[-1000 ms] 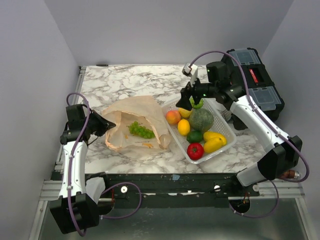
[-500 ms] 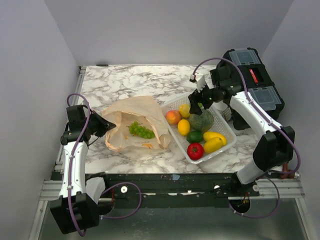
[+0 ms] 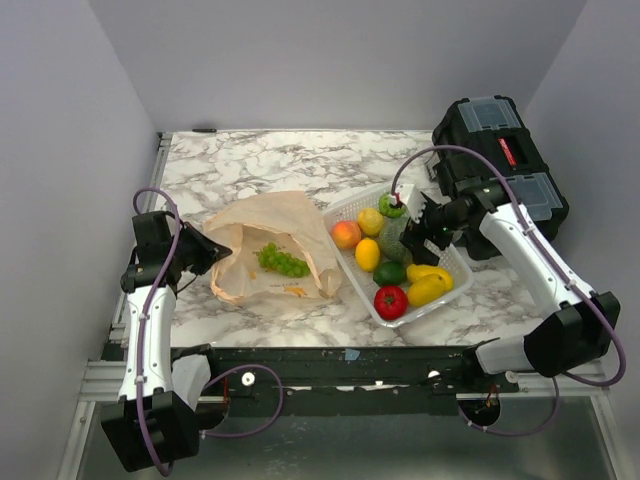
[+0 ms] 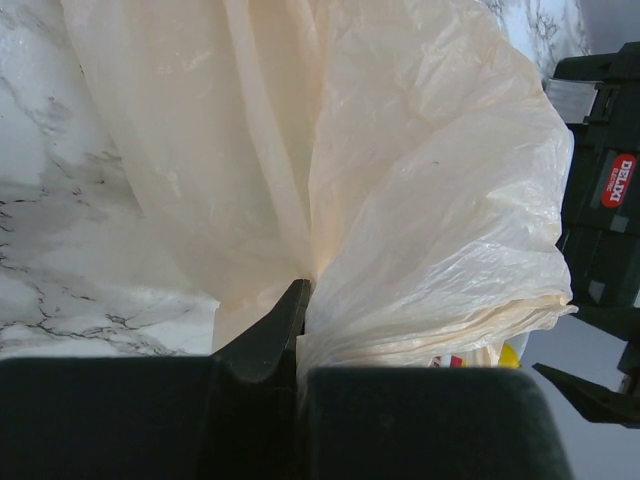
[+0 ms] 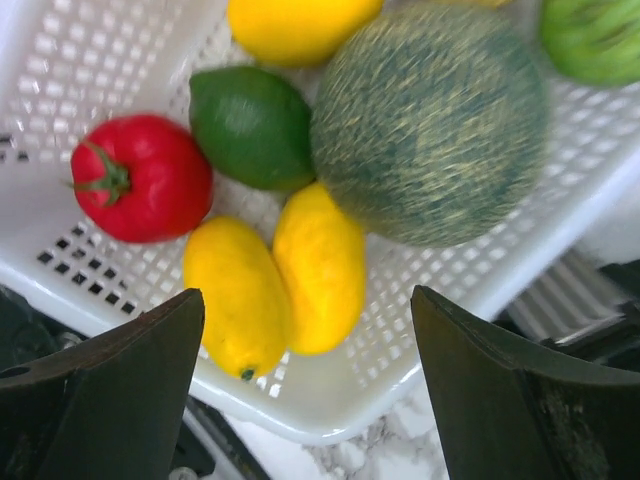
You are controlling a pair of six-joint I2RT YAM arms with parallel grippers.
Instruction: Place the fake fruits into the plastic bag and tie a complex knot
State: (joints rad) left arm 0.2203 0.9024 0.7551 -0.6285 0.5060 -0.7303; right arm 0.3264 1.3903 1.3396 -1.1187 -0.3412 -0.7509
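The pale-orange plastic bag point(image 3: 262, 235) lies open on the marble with green grapes point(image 3: 283, 262) inside. My left gripper point(image 3: 205, 250) is shut on its left edge; in the left wrist view the bag point(image 4: 420, 190) bunches between the jaws of the left gripper point(image 4: 300, 300). No knot is in view. A white basket point(image 3: 458, 270) holds a peach point(image 3: 346, 235), a lemon point(image 3: 368, 254), a tomato point(image 3: 390, 301) and two mangoes point(image 3: 428, 283). My right gripper point(image 3: 418, 236) hovers open over the basket, its jaws either side of the mangoes point(image 5: 320, 265) beside the melon point(image 5: 430, 125).
A black toolbox point(image 3: 500, 160) stands at the back right, close behind the right arm. Also in the basket are a lime point(image 5: 250, 125), the tomato point(image 5: 140, 178) and a green bell pepper point(image 5: 595, 35). Grey walls enclose the table on three sides.
The right arm has swung from the basket's far end toward its near right side, down over the melon and mangoes. The left gripper and the bag have not moved.
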